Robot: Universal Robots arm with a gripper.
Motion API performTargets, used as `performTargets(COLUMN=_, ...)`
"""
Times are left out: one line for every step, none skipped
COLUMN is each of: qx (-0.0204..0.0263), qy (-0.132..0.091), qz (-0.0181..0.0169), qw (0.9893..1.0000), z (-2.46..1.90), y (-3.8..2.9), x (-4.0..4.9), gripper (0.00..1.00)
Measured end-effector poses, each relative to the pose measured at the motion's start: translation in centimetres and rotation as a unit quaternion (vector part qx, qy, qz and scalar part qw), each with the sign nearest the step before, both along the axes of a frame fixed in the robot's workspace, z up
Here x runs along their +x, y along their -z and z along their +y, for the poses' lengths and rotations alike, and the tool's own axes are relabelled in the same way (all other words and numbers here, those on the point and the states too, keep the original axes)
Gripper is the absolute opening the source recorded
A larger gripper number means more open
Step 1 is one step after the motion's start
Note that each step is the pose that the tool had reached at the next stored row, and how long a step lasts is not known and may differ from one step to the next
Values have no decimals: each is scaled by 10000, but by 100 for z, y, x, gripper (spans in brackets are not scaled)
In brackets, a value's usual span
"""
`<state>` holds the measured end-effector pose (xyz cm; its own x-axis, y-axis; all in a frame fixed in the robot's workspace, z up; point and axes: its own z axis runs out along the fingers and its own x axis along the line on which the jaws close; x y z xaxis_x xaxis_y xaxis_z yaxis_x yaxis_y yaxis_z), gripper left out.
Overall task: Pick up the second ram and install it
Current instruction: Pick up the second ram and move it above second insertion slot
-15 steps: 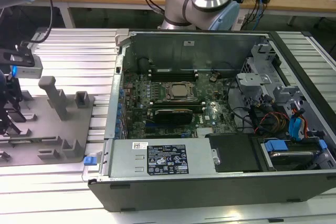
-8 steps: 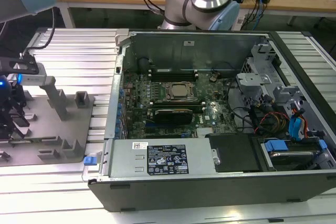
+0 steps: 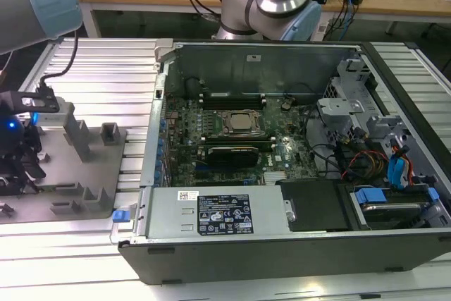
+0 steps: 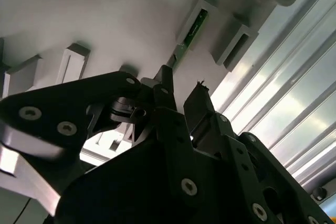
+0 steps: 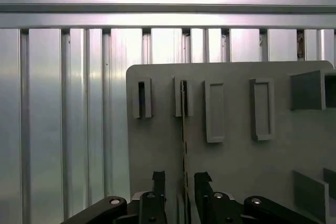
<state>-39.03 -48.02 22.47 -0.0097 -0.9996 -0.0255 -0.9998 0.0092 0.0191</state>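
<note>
The second ram [image 5: 184,129] is a thin green stick standing on edge in a slotted holder on the grey fixture plate [image 5: 236,171]. In the second wrist view the same ram [image 4: 193,29] shows its green side. My gripper [image 5: 181,174] hangs over the plate, open, with one black finger on each side of the stick and a gap on both sides. The two fingertips [image 4: 168,80] point toward the stick's near end. In the exterior view the gripper [image 3: 22,163] is at the far left, above the plate [image 3: 84,174].
An open computer case [image 3: 282,146] lies at the exterior view's middle and right, with the processor socket [image 3: 239,123] and long black slots [image 3: 232,95] on its board. Grey blocks [image 3: 109,133] stand on the plate. Ribbed aluminium table [image 5: 68,119] surrounds it.
</note>
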Motion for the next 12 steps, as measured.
performTargets(qx=0, qy=-6, qz=0, qw=10000, z=0, y=40, x=0, gripper=36)
performTargets(qx=0, qy=-14, qz=0, qw=10000, z=-1, y=88, x=-1, gripper=36)
performTargets(qx=0, qy=-18, qz=0, qw=10000, z=-1, y=105, x=-2, gripper=36)
performTargets(qx=0, qy=-23, qz=0, qw=10000, z=-1, y=119, x=-12, gripper=36)
performTargets(qx=0, qy=-41, qz=0, qw=10000, z=-1, y=133, x=-59, gripper=36)
performTargets(qx=1, qy=-57, qz=0, qw=10000, z=2, y=140, x=-87, gripper=36)
performTargets(qx=1, qy=-69, qz=0, qw=10000, z=10, y=146, x=-95, gripper=36)
performTargets(qx=1, qy=-88, qz=0, qw=10000, z=29, y=161, x=-98, gripper=36)
performTargets(qx=2, qy=-96, qz=0, qw=10000, z=42, y=172, x=-98, gripper=36)
performTargets(qx=2, qy=-103, qz=-1, qw=9999, z=52, y=186, x=-98, gripper=36)
performTargets(qx=2, qy=-117, qz=0, qw=9999, z=73, y=217, x=-99, gripper=36)
performTargets(qx=2, qy=-124, qz=0, qw=9999, z=84, y=232, x=-102, gripper=36)
